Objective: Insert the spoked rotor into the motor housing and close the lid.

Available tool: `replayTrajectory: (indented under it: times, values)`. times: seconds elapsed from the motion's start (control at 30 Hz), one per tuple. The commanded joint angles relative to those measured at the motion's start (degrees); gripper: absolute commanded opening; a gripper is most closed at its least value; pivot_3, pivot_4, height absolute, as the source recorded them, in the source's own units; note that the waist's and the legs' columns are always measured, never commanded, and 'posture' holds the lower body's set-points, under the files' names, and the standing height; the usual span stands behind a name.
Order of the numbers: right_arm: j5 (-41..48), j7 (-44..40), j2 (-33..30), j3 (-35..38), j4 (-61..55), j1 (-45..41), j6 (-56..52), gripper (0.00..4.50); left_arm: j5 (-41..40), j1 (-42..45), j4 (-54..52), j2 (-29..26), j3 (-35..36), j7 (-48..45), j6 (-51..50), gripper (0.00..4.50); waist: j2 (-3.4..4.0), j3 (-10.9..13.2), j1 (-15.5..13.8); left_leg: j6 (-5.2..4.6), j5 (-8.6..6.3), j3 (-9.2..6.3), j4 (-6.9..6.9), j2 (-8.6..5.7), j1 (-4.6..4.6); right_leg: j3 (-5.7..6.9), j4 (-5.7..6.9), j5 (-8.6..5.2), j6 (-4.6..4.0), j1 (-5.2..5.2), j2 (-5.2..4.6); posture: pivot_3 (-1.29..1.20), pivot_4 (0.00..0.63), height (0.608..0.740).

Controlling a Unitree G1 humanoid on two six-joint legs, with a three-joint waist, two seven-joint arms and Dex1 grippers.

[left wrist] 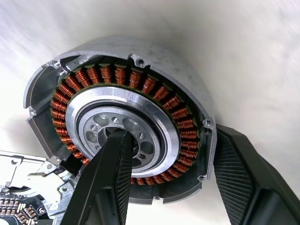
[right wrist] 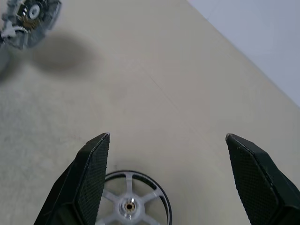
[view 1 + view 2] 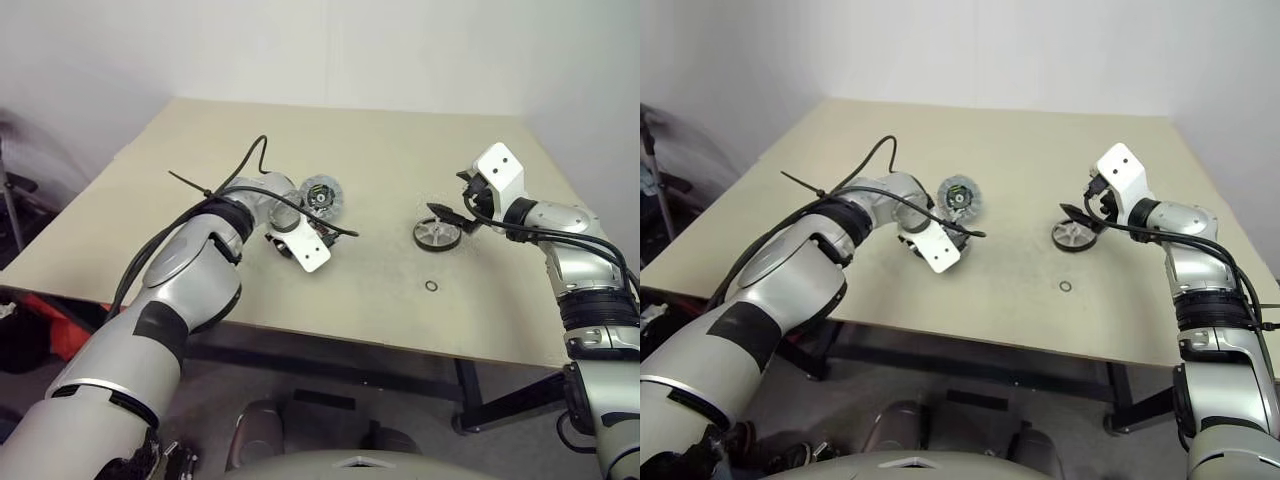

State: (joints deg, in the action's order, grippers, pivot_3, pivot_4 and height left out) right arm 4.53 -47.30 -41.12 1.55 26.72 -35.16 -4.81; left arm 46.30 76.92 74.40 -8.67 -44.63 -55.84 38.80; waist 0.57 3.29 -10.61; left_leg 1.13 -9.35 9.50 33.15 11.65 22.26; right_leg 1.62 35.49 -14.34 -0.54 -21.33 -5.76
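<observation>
Motor housing (image 1: 154, 61) and spoked rotor (image 3: 437, 235) share one beige table (image 3: 400, 140), the housing towards 11 o'clock of the table's middle and the rotor well apart from it at its 3 o'clock. In the head views the housing is half hidden behind the left wrist, and whether it rests on the table or is held clear of it cannot be told. The left wrist view shows its ring of copper windings, with the lower arc covered by a finger and a silver part at the corner cut off and hard to identify. The rotor lies flat; in the right wrist view its near half runs off the picture and one finger overlaps its rim. Counted: one housing, one rotor, one small loose ring (image 3: 431, 287) at 6 o'clock of the rotor, two grippers. The left gripper (image 1: 169, 131) is clamped on the housing's wall, one finger in the centre hub and the other outside the rim. The right gripper (image 2: 167, 136) hangs just above the rotor with its jaws spread wide, touching nothing. Bare tabletop runs from 12 o'clock of both parts to the far edge; the ring lies near the front edge.
</observation>
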Motion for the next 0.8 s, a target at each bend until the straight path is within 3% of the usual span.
replayTrajectory:
  times: [0.03, 0.23, 0.53, 0.77, 0.8]
  values:
    - [0.99, 0.68, -0.44, 1.97, -3.01, 0.15, 0.66, 4.5, -1.83, 3.56, -1.27, 1.93, 1.89, 2.29, 0.6, 2.09, -0.04, 0.02, -0.05, -0.03, -0.01, 0.0, 0.01, -0.02, 0.07, 0.01, -0.01, 0.01, 0.01, -0.06, -0.02, 0.0, 0.0, 0.74]
    - [1.24, 1.36, -0.96, 2.83, -4.78, 1.51, 0.13, 4.5, -1.17, 5.11, -0.54, 5.51, 1.43, 4.94, -0.07, 2.09, -0.06, 0.04, 0.37, -0.16, 0.15, 0.01, 0.17, 0.02, 1.04, 0.02, 0.27, 0.23, 0.36, -1.11, 0.06, 0.0, 0.0, 0.74]
    - [1.57, 2.36, -1.35, 4.5, -8.34, 4.16, -1.25, 4.5, -0.39, 5.11, 0.02, 8.53, 0.53, 6.05, 0.21, 2.09, -0.07, 0.05, 0.4, -0.23, 0.1, 0.01, 0.16, 0.11, 1.06, 0.0, 0.25, 0.24, 0.37, -1.17, 0.18, 0.0, 0.0, 0.74]
    - [1.7, 2.98, -1.33, 5.17, -10.1, 5.57, -2.13, 4.5, 0.18, 4.65, 0.41, 7.89, -0.27, 5.29, 1.11, 2.09, -0.07, 0.05, 0.41, -0.23, 0.11, 0.01, 0.17, 0.12, 1.0, -0.03, 0.26, 0.24, 0.38, -1.13, 0.17, 0.0, 0.0, 0.74]
    - [1.73, 3.05, -1.29, 5.16, -10.21, 5.57, -2.24, 4.5, 0.22, 4.59, 0.48, 7.78, -0.35, 5.18, 1.11, 2.44, -0.07, 0.05, 0.41, -0.23, 0.11, 0.01, 0.17, 0.12, 0.99, -0.03, 0.26, 0.24, 0.38, -1.12, 0.17, 0.0, 0.0, 0.74]
